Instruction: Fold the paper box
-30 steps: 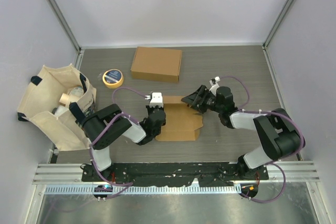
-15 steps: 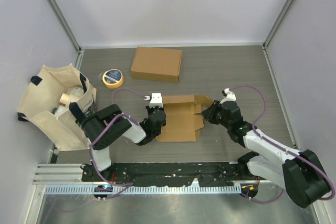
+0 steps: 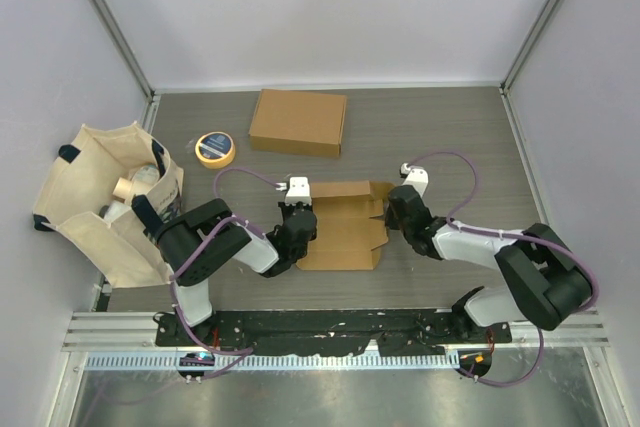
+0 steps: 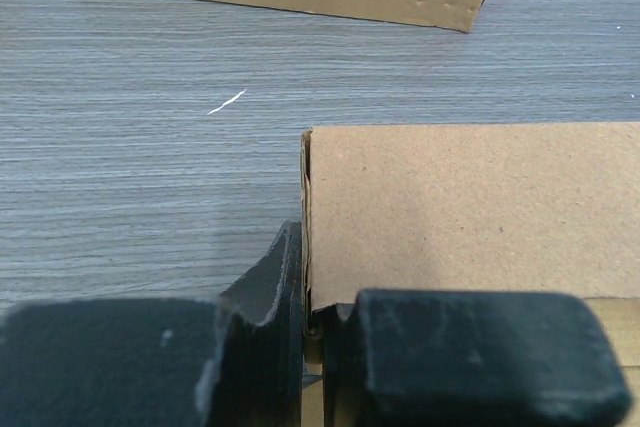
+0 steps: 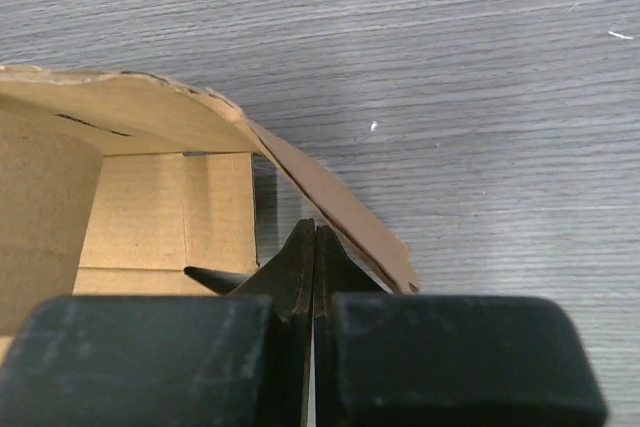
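Gry woodgrain tbl (image 3: 450,127), wht walls (image 3: 320,7), alu frame (image 3: 108,22)

holds the left arm (image 3: 210,242) folded low near its base, forearm running right, with the left gripper (image 4: 303,322) pinched on the box (image 4: 450,207) wall. stretches the right arm (image 3: 470,240) low and leftward from a bent elbow, with the right gripper (image 5: 315,267) closed, fingers (image 5: 292,269) touching along their length.

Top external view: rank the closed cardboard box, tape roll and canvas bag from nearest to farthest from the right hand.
1. Closed cardboard box, toward the back, up-left of the right hand.
2. Tape roll, farther left.
3. Canvas bag, at the far left edge.
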Controlling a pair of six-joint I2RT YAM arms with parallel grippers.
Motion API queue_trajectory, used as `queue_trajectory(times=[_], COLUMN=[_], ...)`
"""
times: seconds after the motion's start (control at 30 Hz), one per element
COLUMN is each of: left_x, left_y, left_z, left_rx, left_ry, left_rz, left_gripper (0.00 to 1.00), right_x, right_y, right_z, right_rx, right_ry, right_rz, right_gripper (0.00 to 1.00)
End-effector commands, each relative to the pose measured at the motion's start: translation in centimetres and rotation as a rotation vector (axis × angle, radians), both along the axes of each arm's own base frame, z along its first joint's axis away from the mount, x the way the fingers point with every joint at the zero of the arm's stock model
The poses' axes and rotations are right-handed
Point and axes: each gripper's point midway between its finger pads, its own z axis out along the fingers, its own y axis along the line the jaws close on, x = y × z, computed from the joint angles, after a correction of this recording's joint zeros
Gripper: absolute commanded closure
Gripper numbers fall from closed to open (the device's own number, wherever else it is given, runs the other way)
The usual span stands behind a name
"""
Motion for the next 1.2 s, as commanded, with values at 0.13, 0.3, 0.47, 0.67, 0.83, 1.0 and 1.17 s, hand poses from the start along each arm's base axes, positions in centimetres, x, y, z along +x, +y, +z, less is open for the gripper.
queue_trajectory(times=[0.13,0.3,0.47,0.67,0.83,1.0,1.17], left_x=[-0.3,-0.3,-0.4,-0.4,-0.6,-0.7,-0.8], left_y=[0.4,0.2,-0.1,-0.3,0.0,0.4,0.9], left_z=[-0.2,-0.1,-0.1,0.0,0.0,-0.1,-0.1], left_rx=[0.041,0.040,0.042,0.042,0.044,0.050,0.067], left_ry=[0.016,0.015,0.015,0.014,0.013,0.014,0.012], left_rz=[0.011,0.008,0.000,-0.002,0.006,0.018,0.023], left_gripper=[1.00,1.00,1.00,1.00,1.00,1.00,1.00], right_x=[2.7,2.3,1.9,1.5,0.3,-0.4,-3.1], right_y=[4.2,6.2,7.3,8.5,6.9,5.4,2.3], right_z=[3.4,4.5,3.8,0.7,-1.5,2.2,5.1], right_rx=[0.113,0.173,0.250,0.290,0.280,0.218,0.082], right_ry=[-0.149,-0.167,-0.145,-0.068,-0.001,-0.001,0.056], right_rz=[0.088,0.127,0.134,0.153,0.086,0.119,0.231], right_gripper=[0.99,0.99,0.99,0.99,0.99,0.98,0.62])
